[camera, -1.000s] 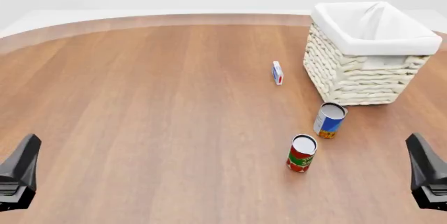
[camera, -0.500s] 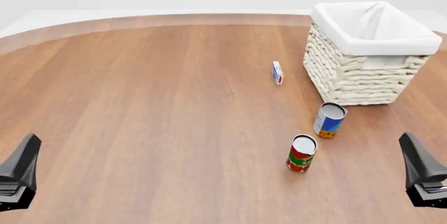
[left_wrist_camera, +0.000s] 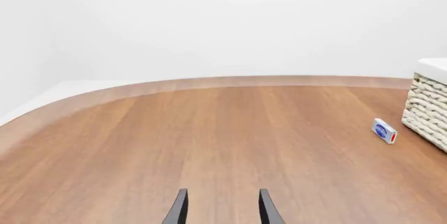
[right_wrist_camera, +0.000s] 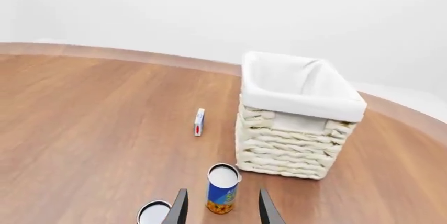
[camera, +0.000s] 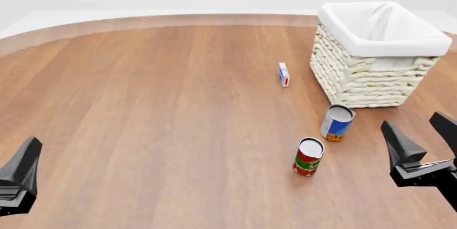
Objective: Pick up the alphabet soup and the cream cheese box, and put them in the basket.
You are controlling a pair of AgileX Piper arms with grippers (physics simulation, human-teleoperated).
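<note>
You have two cans — alphabet soup [camera: 337,123] just in front of the basket [camera: 364,82], red-green can [camera: 307,156] nearer you. One cream cheese box [camera: 283,74] left of the basket. Right gripper [camera: 421,140] jaws wide; left gripper [left_wrist_camera: 222,211] jaws apart — bare tabletop [camera: 143,111] ahead.

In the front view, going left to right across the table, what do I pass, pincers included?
Left pincer → cream cheese box → red and green can → alphabet soup → right pincer. I left out the basket: it spans the columns of both the soup and the right pincer.
</note>
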